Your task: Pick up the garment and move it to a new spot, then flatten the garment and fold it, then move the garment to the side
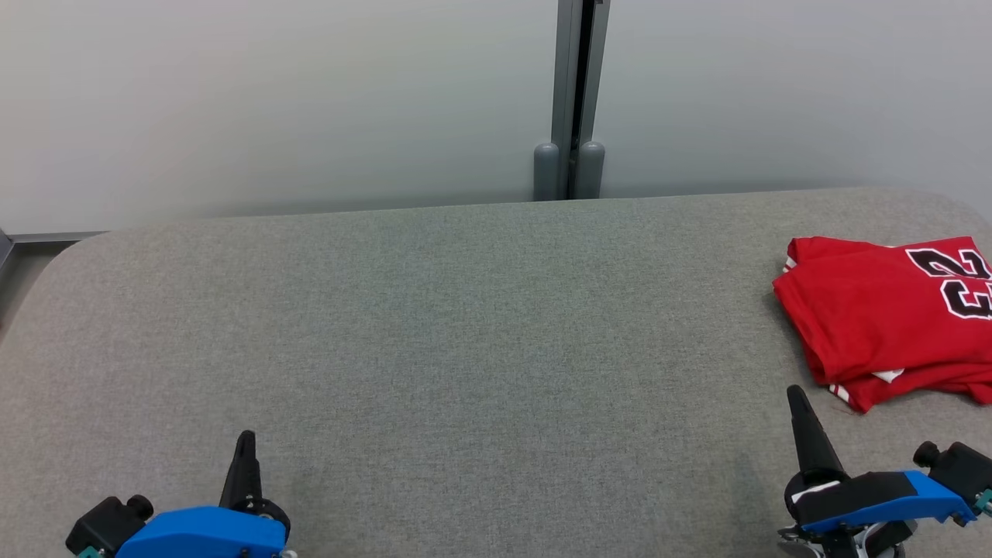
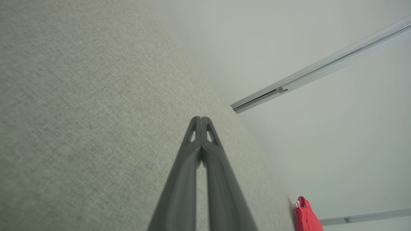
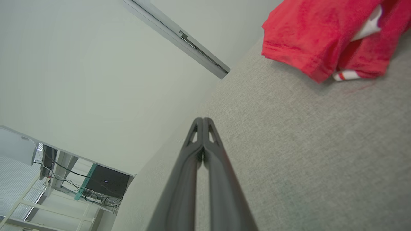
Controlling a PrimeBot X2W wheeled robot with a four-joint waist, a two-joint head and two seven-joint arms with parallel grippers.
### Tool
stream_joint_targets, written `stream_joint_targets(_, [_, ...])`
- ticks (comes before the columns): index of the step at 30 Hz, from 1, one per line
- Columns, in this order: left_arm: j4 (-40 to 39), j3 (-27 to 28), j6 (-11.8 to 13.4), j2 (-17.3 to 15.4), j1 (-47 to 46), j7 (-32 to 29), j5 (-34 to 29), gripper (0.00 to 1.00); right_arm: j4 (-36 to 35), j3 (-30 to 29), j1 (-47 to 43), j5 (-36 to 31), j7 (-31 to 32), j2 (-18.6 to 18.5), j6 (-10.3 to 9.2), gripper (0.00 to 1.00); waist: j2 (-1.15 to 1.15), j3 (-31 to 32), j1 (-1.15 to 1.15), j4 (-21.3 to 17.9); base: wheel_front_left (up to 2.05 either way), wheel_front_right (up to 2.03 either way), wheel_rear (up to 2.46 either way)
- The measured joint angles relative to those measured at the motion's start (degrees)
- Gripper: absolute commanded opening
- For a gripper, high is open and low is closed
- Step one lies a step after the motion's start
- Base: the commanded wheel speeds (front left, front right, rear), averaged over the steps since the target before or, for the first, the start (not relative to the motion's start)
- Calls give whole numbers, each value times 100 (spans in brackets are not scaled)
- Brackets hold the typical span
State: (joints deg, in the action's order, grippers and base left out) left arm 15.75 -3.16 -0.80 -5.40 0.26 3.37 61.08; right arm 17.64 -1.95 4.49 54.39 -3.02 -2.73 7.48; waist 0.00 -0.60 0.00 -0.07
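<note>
The grey cloth-covered desk (image 1: pixel 465 325) stretched wide, backed by pale wall panels that met at a grey post (image 1: pixel 573 101). The garment (image 1: pixel 876 318), a red jersey with black-and-white numerals, lay in a loosely folded stack at the desk's right side, part of it cut off by the head view's edge. A striped trim poked out from under its near edge.

It looked light, soft and limp, probably a slick knit, so the layers would likely slide apart if lifted by the top sheet alone. The folded near-left corner seemed the best hold, pinching every layer together.

The right tool (image 1: pixel 798 403) hung just short of the garment, apart from it, its fingers pressed together on nothing. The left tool (image 1: pixel 247 446) sat well apart, likewise pressed together and empty.
</note>
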Motion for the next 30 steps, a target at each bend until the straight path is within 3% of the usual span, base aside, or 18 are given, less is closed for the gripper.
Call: stream_joint_targets(30, [-75, 437, -311, 107, -281, -450, 1429, 0, -164, -210, 62, 1725, 444, 0, 0, 0, 0, 16, 0, 2, 0, 0, 0])
